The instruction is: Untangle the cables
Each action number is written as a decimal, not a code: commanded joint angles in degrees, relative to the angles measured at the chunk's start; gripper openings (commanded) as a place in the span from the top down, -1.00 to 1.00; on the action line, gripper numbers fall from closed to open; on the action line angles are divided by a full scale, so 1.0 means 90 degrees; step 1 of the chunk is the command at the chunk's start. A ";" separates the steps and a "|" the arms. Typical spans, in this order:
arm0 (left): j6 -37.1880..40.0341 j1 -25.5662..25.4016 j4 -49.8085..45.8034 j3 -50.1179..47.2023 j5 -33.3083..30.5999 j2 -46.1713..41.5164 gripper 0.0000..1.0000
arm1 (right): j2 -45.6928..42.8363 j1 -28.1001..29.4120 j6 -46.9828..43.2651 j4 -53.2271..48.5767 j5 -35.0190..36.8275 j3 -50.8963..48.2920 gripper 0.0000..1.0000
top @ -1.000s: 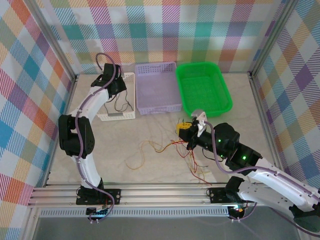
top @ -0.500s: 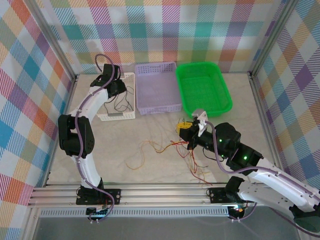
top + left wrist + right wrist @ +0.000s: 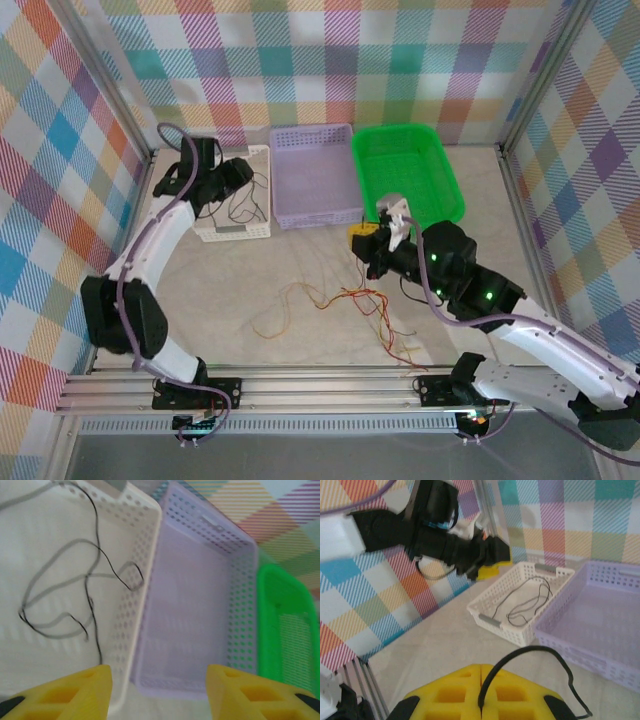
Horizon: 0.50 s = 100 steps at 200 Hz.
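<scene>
Pulling soft, floppy cables [image 3: 345,297] apart, mid-frame
Pinching a thin black cable [image 3: 535,648] in the clenched right gripper [image 3: 481,682], left gripper [image 3: 159,690] spread and empty; best grabbed near loose ends.

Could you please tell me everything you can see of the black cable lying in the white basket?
The black cable is a single thin, flexible wire. It lies slack in loose, crossing loops on the floor of the white basket, a perforated plastic tray, and it rests on the basket alone. Nothing grips it: the left gripper hangs open above, apart from it.
</scene>
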 commanded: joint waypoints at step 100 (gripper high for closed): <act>-0.0588 -0.2808 0.2392 -0.3432 0.1154 -0.2710 -0.10 | 0.1615 -0.0223 -0.0308 -0.1346 -0.0316 0.3151 1.00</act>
